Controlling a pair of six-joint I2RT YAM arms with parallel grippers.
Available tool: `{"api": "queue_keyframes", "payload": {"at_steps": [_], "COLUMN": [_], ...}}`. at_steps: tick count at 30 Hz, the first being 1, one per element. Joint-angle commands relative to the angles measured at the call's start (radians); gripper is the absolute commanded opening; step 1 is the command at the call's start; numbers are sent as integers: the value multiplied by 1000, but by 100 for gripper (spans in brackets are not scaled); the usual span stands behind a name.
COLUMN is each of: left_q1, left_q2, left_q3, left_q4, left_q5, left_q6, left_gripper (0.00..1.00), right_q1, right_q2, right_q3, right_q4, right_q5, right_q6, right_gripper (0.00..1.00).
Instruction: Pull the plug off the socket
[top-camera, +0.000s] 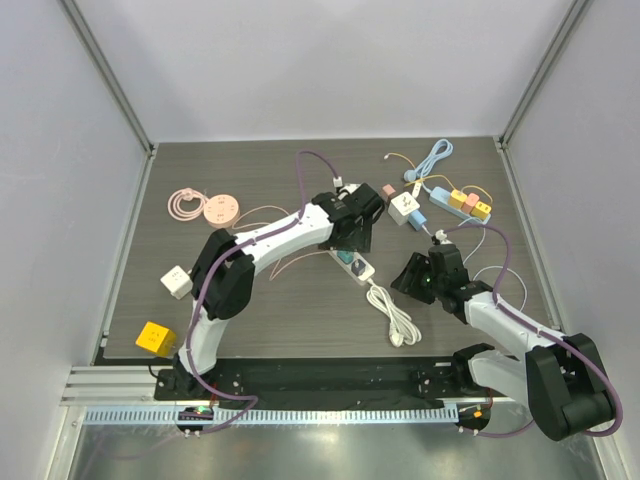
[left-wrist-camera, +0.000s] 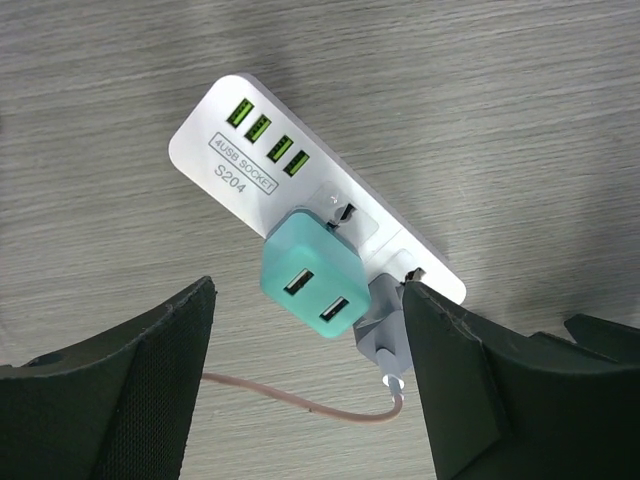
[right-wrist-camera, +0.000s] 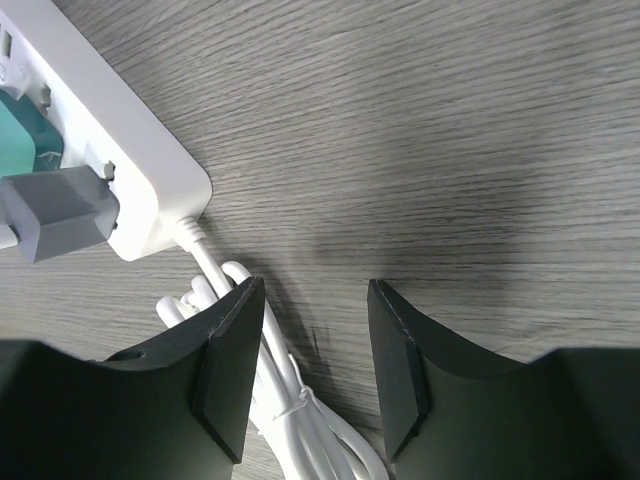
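Work surface: a dark grey wood-grain table (top-camera: 250, 320), walled in by pale panels on metal posts.

Task item: a white power strip (top-camera: 360, 269) lies at the table's centre. Its bundled white cord (top-camera: 392, 313) trails to the near right. In the left wrist view, the strip (left-wrist-camera: 235, 150) carries four green USB ports. A teal charger (left-wrist-camera: 308, 275) sits in one outlet and a grey plug (left-wrist-camera: 378, 330) in the next. A thin pinkish cable (left-wrist-camera: 300, 402) runs from the plug.

Left gripper (top-camera: 352, 237): it hangs over the far end of the strip. In its own camera the gripper (left-wrist-camera: 307, 300) has its jaws spread wide, one on each side of the charger and plug. One finger (left-wrist-camera: 450, 380) sits just beside the grey plug; whether they touch cannot be told.

Right gripper (top-camera: 415, 277): it is just right of the strip's cord end. Its wrist view shows the gripper (right-wrist-camera: 315, 300) with jaws apart over bare table, gripping nothing, and one finger (right-wrist-camera: 230, 370) above the white cord.

Other items: a yellow cube (top-camera: 155, 338) and a white cube adapter (top-camera: 176, 281) lie at the near left. A pink round unit (top-camera: 218, 209) sits at the far left. A blue strip (top-camera: 455, 200) fitted with coloured adapters is at the far right.
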Motion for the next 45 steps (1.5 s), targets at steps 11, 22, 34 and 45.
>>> {"api": "queue_keyframes", "payload": {"at_steps": [11,22,34,45], "left_q1": [20,31,31,31], "left_q2": [-82,-65,-115,-121], "left_q3": [-91,-103,-178,-212], "left_q4": [96,156,197,260], "left_q5": [67,86,102,119], "left_q6": [-122,-129,-121,-120], "left_gripper": [71,51,59,43], "right_q1": [-4,-4,-4,-4], "right_q2": [-15,2,78,62], "right_q3": [-14,21,91,125], "right_q4": [54,54,34,-5], "right_q5": [-16,-27,-47,-51], "right_q6": [22,3,-44,-76], "right_gripper": [52,52,54,57]}}
